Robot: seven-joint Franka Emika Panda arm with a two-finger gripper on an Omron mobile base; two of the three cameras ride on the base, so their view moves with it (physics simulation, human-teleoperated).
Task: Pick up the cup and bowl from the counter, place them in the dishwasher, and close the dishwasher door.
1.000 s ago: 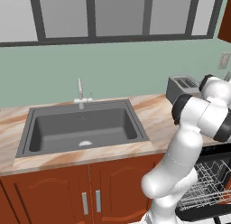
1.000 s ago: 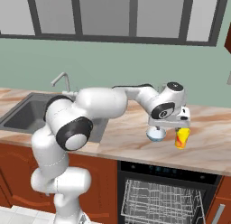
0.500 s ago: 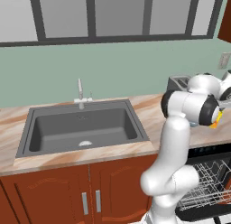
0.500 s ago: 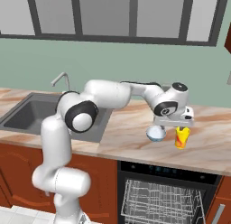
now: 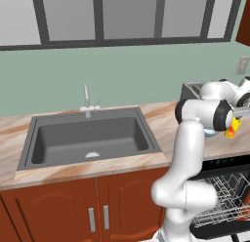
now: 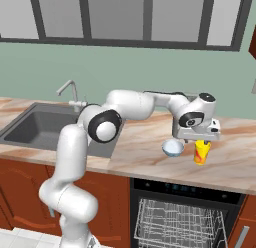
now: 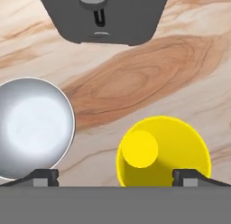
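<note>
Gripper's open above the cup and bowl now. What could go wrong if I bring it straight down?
1. The gripper spans the gap between the cup and the bowl: one finger sits over the bowl's rim and may strike it.
2. The cup and bowl stand close together, so closing could nudge either.
3. The toaster is just beyond, limiting room.

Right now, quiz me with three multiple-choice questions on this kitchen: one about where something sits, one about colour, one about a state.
1. Where is the cup?
A. in the sink
B. on the counter beside the bowl
C. in the dishwasher rack

2. What colour is the cup?
A. yellow
B. green
C. red

3. How is the gripper?
A. shut on the bowl
B. shut on the cup
C. open above the cup

Answers: 1 B, cup and bowl stand side by side on the marble top. 2 A, it is bright yellow in all views. 3 C, the hand view shows the fingertips wide apart, holding nothing.
</note>
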